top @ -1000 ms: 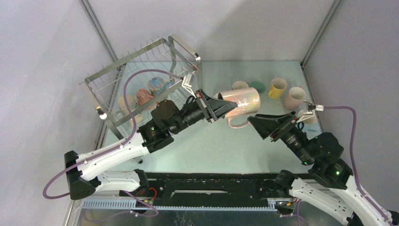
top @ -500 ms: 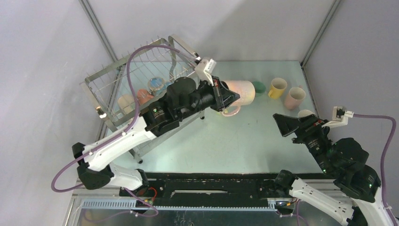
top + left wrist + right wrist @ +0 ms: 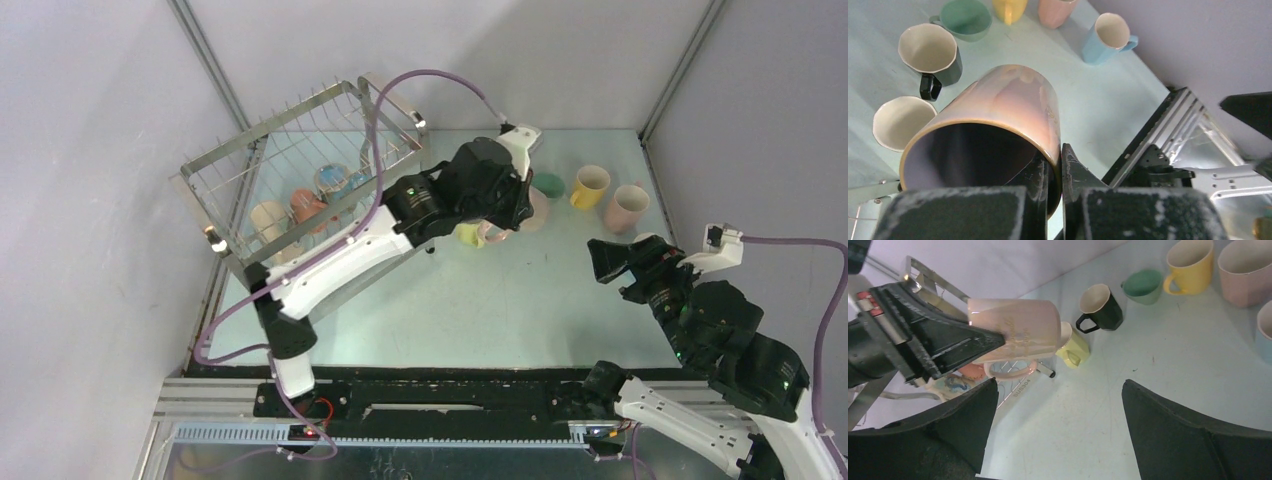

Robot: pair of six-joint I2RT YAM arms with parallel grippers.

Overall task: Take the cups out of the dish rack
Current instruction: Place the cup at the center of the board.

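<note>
The left gripper (image 3: 1062,165) pinches the wall of a pink mug (image 3: 1013,100) at the rim, one finger inside and one outside. It holds the mug on its side in the air, the loop handle hanging underneath. Just below and beyond its fingertips stand the unloaded cups: a lime mug (image 3: 1073,347), a black mug (image 3: 1100,307), a green cup (image 3: 1144,285), a yellow mug (image 3: 1193,260) and, farther out, a light blue mug (image 3: 1108,32). The dish rack (image 3: 290,150) stands behind the left wrist, with a beige cup (image 3: 267,218) and an orange-red cup (image 3: 308,205) on its lower tier. The right gripper (image 3: 1058,410) hangs with fingers spread wide and nothing between them, well short of the carried mug.

The glazed ceramic looks rigid, slick and easily chipped. A rim pinch seems the firmest hold, though it leaves the mug free to swing or slip, so the landing among its close neighbours probably calls for a gentle touch.
</note>
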